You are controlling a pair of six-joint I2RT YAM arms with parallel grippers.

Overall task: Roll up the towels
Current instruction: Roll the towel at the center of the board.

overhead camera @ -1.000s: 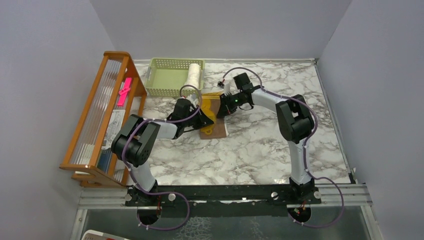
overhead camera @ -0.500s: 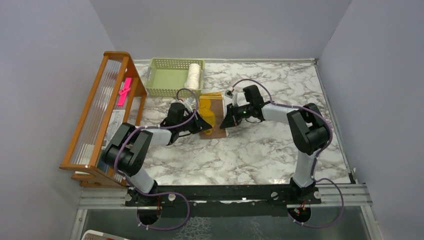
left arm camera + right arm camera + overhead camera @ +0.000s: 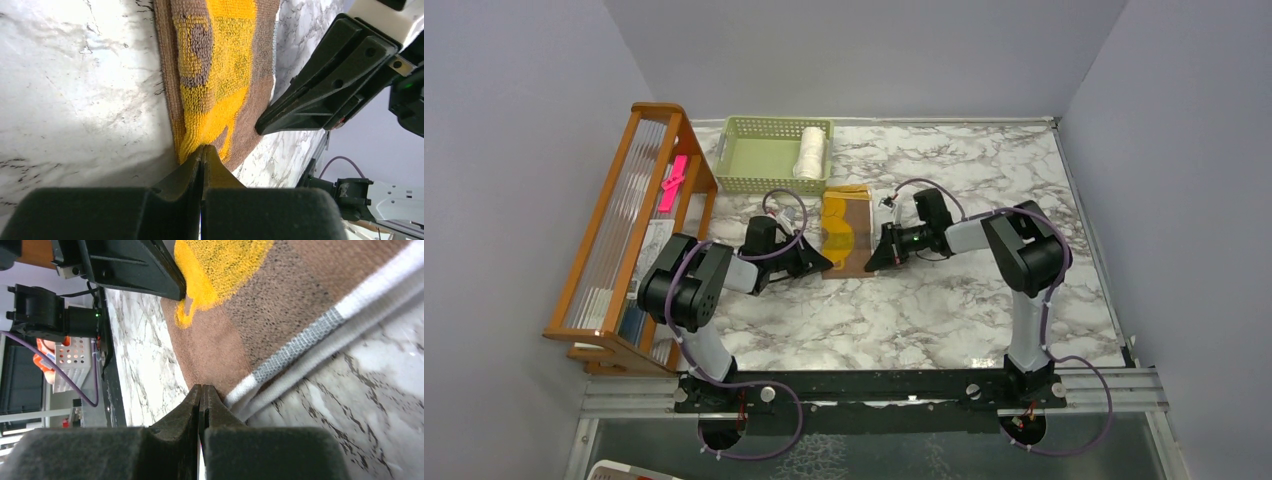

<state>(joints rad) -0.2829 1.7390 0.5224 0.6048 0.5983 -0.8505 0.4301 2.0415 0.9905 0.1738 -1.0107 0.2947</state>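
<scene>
Counter (image 3: 944, 300) is carrying everything. Wooden rack (image 3: 574, 330) is standing along its left edge. Green basket (image 3: 744, 183) is sitting at the far side, just right of the rack's far end.

Yellow towel (image 3: 846, 225) is lying flat on the counter just in front of the basket, brown side with a yellow patch facing up, white strip along its right edge. It is lying between the two grippers. White towel (image 3: 810, 152) is sitting rolled inside the basket, against its right wall.

Left gripper (image 3: 202, 150) is reaching in low from the left, fingers pressed together, tip touching the towel's near-left corner. Right gripper (image 3: 201, 389) is mirroring it from the right, fingers also pressed together, tip sitting at the near-right corner by the white strip. Can't tell whether either is pinching any cloth.
</scene>
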